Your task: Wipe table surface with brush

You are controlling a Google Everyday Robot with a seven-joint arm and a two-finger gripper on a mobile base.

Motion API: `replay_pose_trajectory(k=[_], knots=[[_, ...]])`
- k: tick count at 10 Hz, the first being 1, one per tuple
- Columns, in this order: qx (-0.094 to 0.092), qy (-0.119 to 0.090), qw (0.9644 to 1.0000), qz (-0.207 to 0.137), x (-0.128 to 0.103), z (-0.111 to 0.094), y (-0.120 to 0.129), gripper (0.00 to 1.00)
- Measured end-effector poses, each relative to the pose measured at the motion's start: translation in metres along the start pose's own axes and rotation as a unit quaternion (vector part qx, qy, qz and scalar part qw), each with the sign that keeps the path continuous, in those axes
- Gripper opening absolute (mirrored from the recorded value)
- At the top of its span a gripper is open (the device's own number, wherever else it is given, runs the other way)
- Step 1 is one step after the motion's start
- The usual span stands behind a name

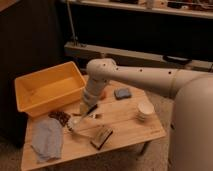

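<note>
One camera looks down on the table surface (125, 119) from fairly near, with the arm (150, 77) filling the right foreground. The gripper (88, 108), clamped on the brush (75, 121), sits mid-frame, over the planks.

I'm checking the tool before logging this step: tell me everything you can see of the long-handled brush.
The brush is slim and long-handled, seemingly plastic, with a small round pale head at its lower-left end. It slants down, head above the table surface near the grey cloth. The gripper, just off the yellow tub's near right corner, is shut on its handle.
</note>
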Motion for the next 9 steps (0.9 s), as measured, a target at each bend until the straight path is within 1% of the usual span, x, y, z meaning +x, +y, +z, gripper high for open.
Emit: replay_pose_trajectory(k=[1,2,3,4,5,6,9], knots=[[0.003,0.012,0.9998,0.013,0.012,-0.006,-0.001,0.00],[0.007,0.019,0.9996,0.019,0.015,-0.007,-0.001,0.00],[0.015,0.032,0.9991,0.024,0.018,-0.006,-0.001,0.00],[0.026,0.050,0.9980,0.029,0.023,-0.004,-0.002,0.00],[0.035,0.062,0.9968,0.035,0.029,-0.002,-0.005,0.00],[0.041,0.070,0.9958,0.042,0.032,-0.001,-0.008,0.00],[0.057,0.081,0.9925,0.070,0.039,-0.001,-0.027,0.00]])
